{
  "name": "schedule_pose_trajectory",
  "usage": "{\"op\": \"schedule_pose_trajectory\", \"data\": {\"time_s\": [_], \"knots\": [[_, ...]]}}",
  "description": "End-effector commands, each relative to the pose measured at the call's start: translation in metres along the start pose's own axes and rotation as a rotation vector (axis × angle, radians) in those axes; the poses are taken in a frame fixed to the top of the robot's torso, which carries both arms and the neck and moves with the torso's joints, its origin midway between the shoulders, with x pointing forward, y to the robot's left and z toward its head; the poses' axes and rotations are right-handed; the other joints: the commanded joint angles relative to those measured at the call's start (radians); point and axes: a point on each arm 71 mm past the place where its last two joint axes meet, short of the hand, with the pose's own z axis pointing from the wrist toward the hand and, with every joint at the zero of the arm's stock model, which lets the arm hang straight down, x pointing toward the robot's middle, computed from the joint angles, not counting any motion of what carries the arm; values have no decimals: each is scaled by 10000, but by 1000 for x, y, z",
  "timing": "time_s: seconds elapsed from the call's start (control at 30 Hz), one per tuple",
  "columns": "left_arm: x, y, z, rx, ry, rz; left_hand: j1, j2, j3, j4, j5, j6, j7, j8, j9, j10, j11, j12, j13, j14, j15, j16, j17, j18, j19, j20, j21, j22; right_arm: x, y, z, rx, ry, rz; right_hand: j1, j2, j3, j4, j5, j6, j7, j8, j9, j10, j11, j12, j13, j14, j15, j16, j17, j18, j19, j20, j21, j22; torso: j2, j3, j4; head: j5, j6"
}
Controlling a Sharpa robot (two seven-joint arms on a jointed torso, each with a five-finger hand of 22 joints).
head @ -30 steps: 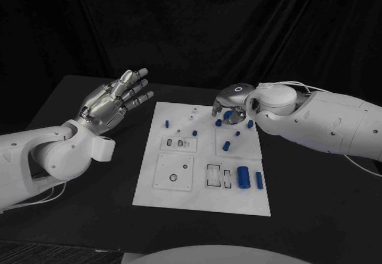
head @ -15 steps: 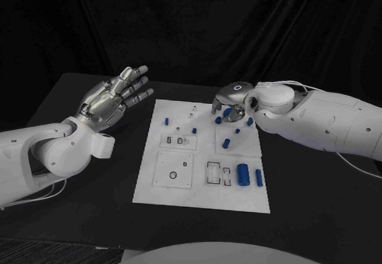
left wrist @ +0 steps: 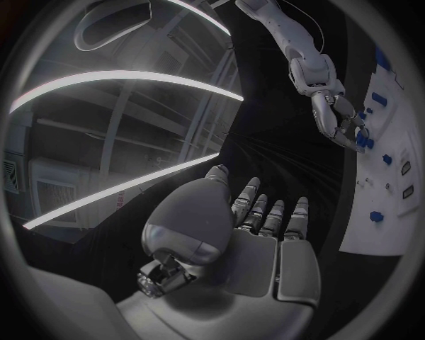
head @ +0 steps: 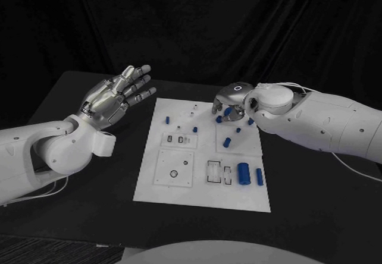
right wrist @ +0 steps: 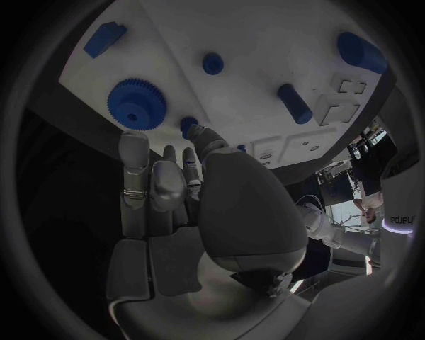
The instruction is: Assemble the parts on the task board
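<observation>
The white task board (head: 203, 186) lies in the middle of the black table. My right hand (head: 231, 104) hovers low over its far right corner, above a blue gear (right wrist: 137, 104) that lies flat on the board (right wrist: 265, 42). The thumb and fingertips come together at a small blue peg (right wrist: 188, 125) beside the gear; whether they grip it I cannot tell. Blue cylinders (head: 243, 173) lie at the board's near right, and small blue pegs (head: 168, 121) stand further back. My left hand (head: 115, 98) is raised left of the board, fingers spread, holding nothing.
The board carries two clear square insets (head: 174, 170) on its left half and a slotted holder (head: 215, 172) beside the cylinders. Black table (head: 84, 210) runs around the board on all sides. A dark curtain hangs behind.
My right hand has barely moved, staying over the gear. The left hand has barely moved.
</observation>
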Motion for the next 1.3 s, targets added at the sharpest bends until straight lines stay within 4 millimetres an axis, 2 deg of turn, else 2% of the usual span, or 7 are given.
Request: {"op": "schedule_pose_trajectory", "data": {"time_s": [0.03, 0.23, 0.4, 0.6, 0.87, 1.0, 1.3], "knots": [[1, -4, 1, 421, 174, -195, 196, -103, 106, -123, 228, 168, -3, 115, 172, -42, 92, 208, 132, 23, 98, 171, 90, 398, 107, 11, 150, 150, 0, 1, 1, -144, -225, -84, -116, 23, 280, 63, -174, 102, 1, 132, 176, 131, -34, 234, 164, 34, -41, 43, 46, -223, -10, -21, 262, 227, -5, -9, 0, 7, -18], [1, -3, 2, 379, 211, -216, 237, -110, 131, -146, 282, 178, 8, 123, 172, -38, 105, 212, 132, 25, 109, 184, 92, 398, 115, 22, 159, 153, 3, 0, 1, -140, -143, -79, -178, 6, 362, 64, -205, 166, 29, 157, 278, 312, -36, 365, 243, 51, -44, 70, 90, -253, 54, -23, 366, 411, -14, -15, -4, -21, -107], [1, -3, 2, 352, 233, -229, 251, -110, 140, -154, 300, 189, 12, 127, 173, -37, 109, 214, 132, 25, 113, 186, 92, 398, 117, 25, 161, 154, 4, 0, 1, -156, -74, -76, -186, 15, 506, 32, -145, 320, 71, 234, 434, 530, -60, 489, 322, 70, -59, 102, 146, -283, 116, -32, 479, 611, -15, -15, -7, -18, -107], [1, -3, 2, 325, 234, -230, 279, -109, 162, -169, 346, 192, 17, 131, 172, -36, 116, 213, 132, 26, 121, 195, 93, 397, 121, 31, 165, 155, 6, 0, 2, -304, -36, -9, -190, 50, 738, -46, -1, 860, 249, 529, 790, 931, -151, 613, 412, 130, -120, 161, 241, -379, 338, -73, 852, 1186, -14, -21, -11, -20, -107], [1, -2, 2, 285, 238, -231, 321, -101, 197, -192, 408, 236, 31, 147, 177, -29, 134, 238, 135, 31, 130, 214, 97, 397, 132, 41, 175, 159, 10, 1, 4, -387, -46, 333, -209, 56, 855, -85, -61, 975, 341, 587, 956, 1168, -177, 612, 429, 152, -140, 165, 263, -438, 454, -95, 1050, 1496, -14, -24, -18, -15, -107], [0, -2, 2, 254, 242, -232, 352, -90, 228, -207, 449, 268, 47, 160, 181, -21, 153, 257, 137, 36, 147, 232, 100, 396, 137, 47, 181, 161, 11, 1, 4, -456, -173, 383, -157, 99, 1003, -166, -44, 1174, 509, 679, 1133, 1473, -244, 595, 435, 167, -176, 177, 301, -462, 488, -120, 1147, 1671, -15, -24, -20, -14, -107], [0, -2, 2, 202, 254, -239, 416, -86, 284, -249, 535, 292, 71, 176, 182, -6, 184, 282, 140, 42, 164, 256, 103, 394, 146, 56, 190, 164, 12, 0, 5, -491, -244, 402, -134, 109, 1158, -254, -5, 1235, 651, 680, 1295, 1696, -262, 425, 380, 161, -188, 171, 325, -501, 510, -137, 1260, 1890, -17, -31, -21, -17, -107]]}}
